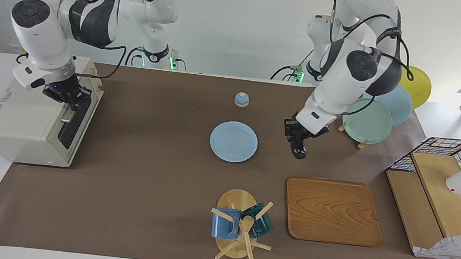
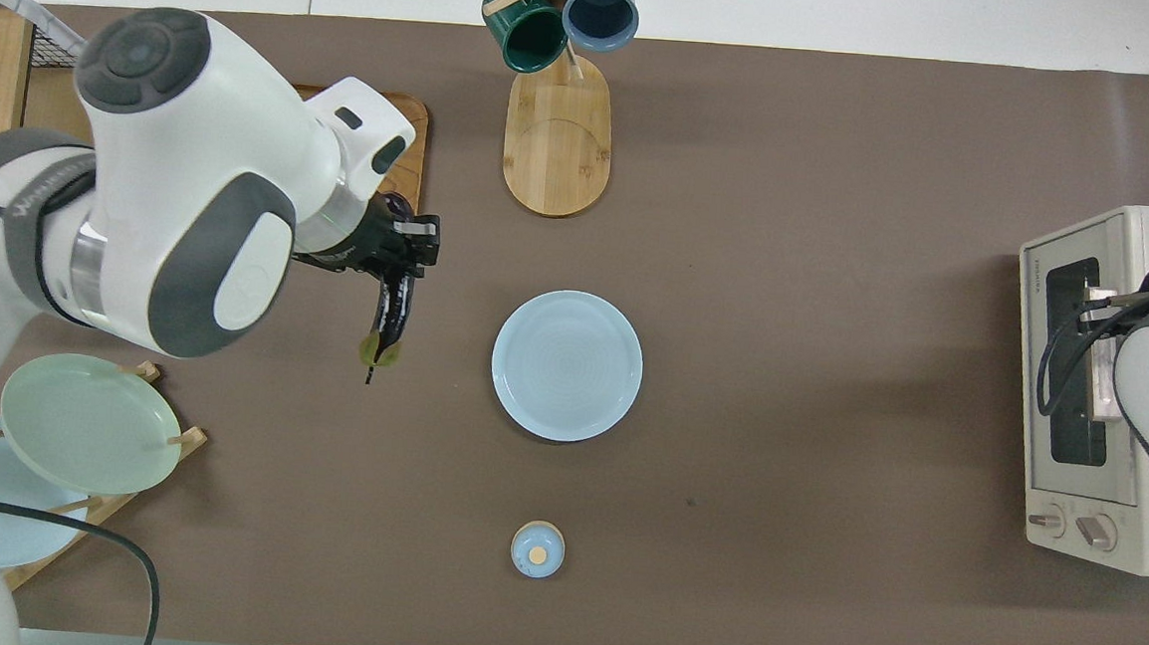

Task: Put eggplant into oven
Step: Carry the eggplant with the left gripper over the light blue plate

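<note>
My left gripper (image 1: 295, 133) is shut on the dark purple eggplant (image 1: 299, 148) and holds it in the air, hanging down. It is over the brown mat between the blue plate (image 1: 233, 141) and the wooden tray (image 1: 332, 210). In the overhead view the eggplant (image 2: 393, 313) hangs from the left gripper (image 2: 404, 257) beside the plate (image 2: 567, 365). The cream-white oven (image 1: 22, 127) stands at the right arm's end of the table with its dark glass door up. My right gripper (image 1: 69, 103) is at the door's metal handle. The right arm covers part of the oven (image 2: 1065, 293) from above.
A small blue bell (image 1: 241, 99) sits nearer to the robots than the plate. A mug tree (image 1: 241, 228) with two mugs stands farther out, beside the tray. A rack of plates (image 1: 370, 121) and a wire basket on wooden boards (image 1: 444, 193) stand at the left arm's end.
</note>
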`<state>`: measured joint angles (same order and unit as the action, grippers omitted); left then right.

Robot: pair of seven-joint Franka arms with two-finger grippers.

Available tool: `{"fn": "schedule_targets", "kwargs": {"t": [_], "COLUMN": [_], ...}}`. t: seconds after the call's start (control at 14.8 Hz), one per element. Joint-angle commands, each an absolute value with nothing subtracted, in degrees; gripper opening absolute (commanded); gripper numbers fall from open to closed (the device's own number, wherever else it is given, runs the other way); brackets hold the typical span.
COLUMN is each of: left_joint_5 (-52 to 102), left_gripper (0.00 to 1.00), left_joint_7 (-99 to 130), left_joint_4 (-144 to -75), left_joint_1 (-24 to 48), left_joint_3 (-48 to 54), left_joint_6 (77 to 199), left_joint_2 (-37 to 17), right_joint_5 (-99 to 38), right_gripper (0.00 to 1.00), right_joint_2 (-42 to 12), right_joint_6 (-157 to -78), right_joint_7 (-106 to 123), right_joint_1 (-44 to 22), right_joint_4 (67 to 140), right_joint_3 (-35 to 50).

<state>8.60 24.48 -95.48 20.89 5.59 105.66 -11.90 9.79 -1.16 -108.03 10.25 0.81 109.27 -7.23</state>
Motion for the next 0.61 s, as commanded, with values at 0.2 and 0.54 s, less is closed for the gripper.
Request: {"fn": "schedule_targets", "kwargs": {"t": [0.2,0.54], "left_joint_5": [10.8,10.7], "left_gripper": [0.0,0.0], "left_joint_7": [31.3,32.0], "left_joint_4": [-107.7,-108.4], "left_joint_1": [31.7,34.8], "left_joint_3": [4.5,4.4], "left_joint_6": [123.4,128.3], "left_joint_2": [-10.7,-15.3], "right_joint_5": [10.7,10.5], "right_gripper": [0.0,0.0], "right_joint_2": [0.8,0.3], "right_joint_6": [-108.9,-109.6], "right_joint_7": [13.5,13.4], "right_joint_1": [3.2,2.7], "right_joint_4": [113.8,114.9], "right_joint_3": [-6.8,-6.8]}}
